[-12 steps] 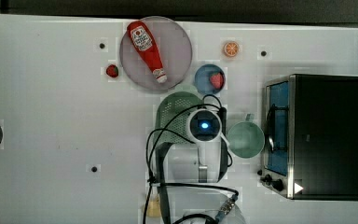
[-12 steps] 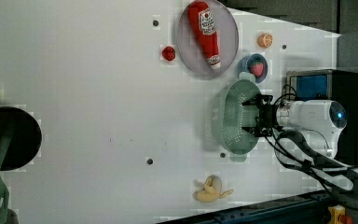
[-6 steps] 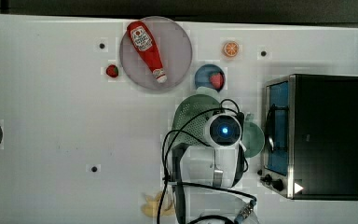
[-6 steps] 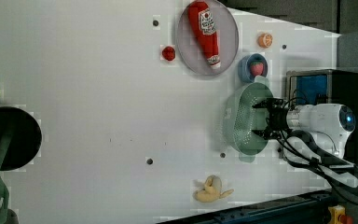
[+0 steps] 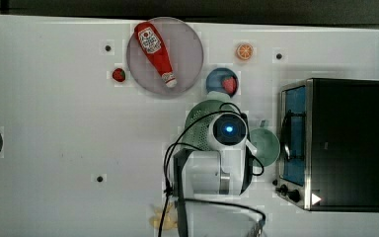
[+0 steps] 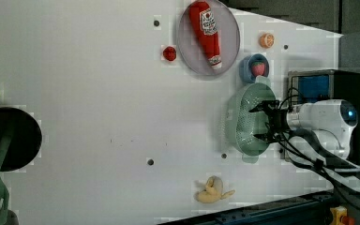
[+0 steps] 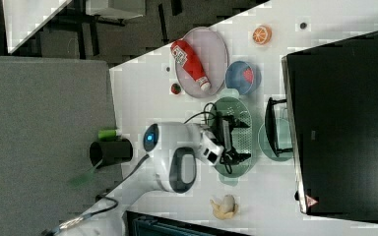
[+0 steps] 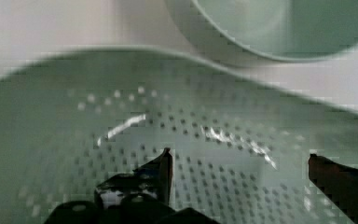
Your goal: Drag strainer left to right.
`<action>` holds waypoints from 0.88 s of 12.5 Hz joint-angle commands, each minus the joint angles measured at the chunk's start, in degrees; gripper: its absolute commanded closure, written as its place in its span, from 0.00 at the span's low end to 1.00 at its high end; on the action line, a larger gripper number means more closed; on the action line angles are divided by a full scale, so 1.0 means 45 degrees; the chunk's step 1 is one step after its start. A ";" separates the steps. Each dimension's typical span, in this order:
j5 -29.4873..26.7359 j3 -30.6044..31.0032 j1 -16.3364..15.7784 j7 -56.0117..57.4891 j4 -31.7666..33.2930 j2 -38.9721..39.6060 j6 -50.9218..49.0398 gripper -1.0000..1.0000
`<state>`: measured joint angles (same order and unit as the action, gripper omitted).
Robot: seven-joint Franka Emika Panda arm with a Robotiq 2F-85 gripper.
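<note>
Since a second ago the strainer [image 6: 243,123] has slid toward the left view's right; the tool [image 6: 261,123] gapes wide, holding nothing.

Pale mint perforated oval strainer [image 6: 243,123], upright, beside green mug [image 5: 266,146]

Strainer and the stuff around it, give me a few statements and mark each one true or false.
1. The tool is open, its fingers inside the strainer. True.
2. The ketchup bottle stands upright on the table. False: it lies on its side on the round grey plate.
3. The small blue bowl holds a strawberry. True.
4. The green mug sits between the strainer and the toaster oven in the top view. True.
5. The strainer is full of fruit. False: the wrist view shows bare perforated plastic.
6. The orange slice lies on the grey plate. False: it lies on the table, apart from it.
</note>
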<state>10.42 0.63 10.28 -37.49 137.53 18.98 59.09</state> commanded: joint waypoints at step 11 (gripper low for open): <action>-0.2779 0.1061 -0.0138 0.7120 -0.4406 -0.7766 -1.1238 0.00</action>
<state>-2.99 5.07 9.46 -11.98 116.72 -19.01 11.98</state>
